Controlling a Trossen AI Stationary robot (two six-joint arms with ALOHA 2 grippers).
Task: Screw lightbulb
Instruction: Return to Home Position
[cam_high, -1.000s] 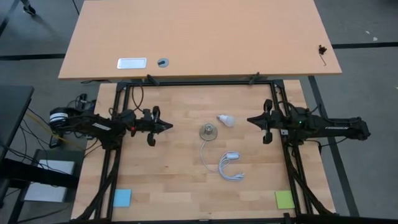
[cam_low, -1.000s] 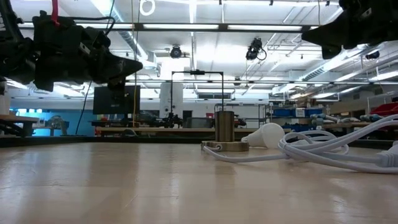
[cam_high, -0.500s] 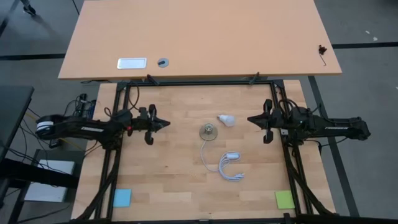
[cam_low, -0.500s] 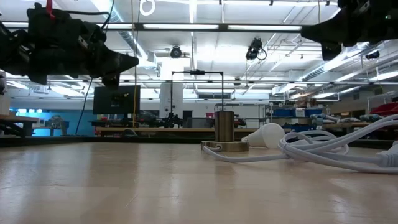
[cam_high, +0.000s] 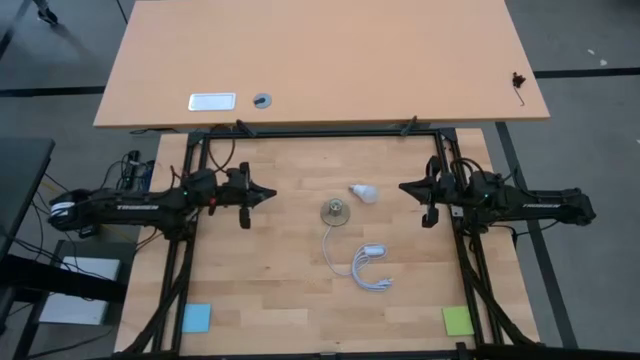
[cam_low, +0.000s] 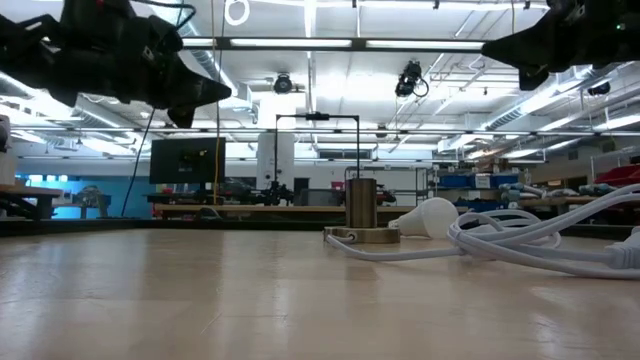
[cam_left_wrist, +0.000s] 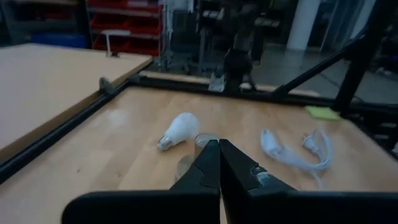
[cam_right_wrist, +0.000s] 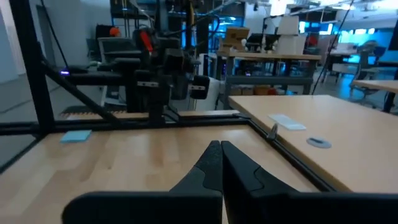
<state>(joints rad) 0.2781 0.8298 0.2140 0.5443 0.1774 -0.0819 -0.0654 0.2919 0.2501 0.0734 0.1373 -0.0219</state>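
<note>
Showing lightbulb base: left wrist view.

Socket partly hidden behind left gripper

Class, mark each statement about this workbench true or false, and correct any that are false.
1. The lightbulb lies on its side on the table, beside the socket. True.
2. The left gripper holds the lightbulb. False: it is shut on nothing, well apart from the bulb.
3. The white cord lies coiled on the table. True.
4. The right gripper is open. False: its fingers are shut together.
</note>
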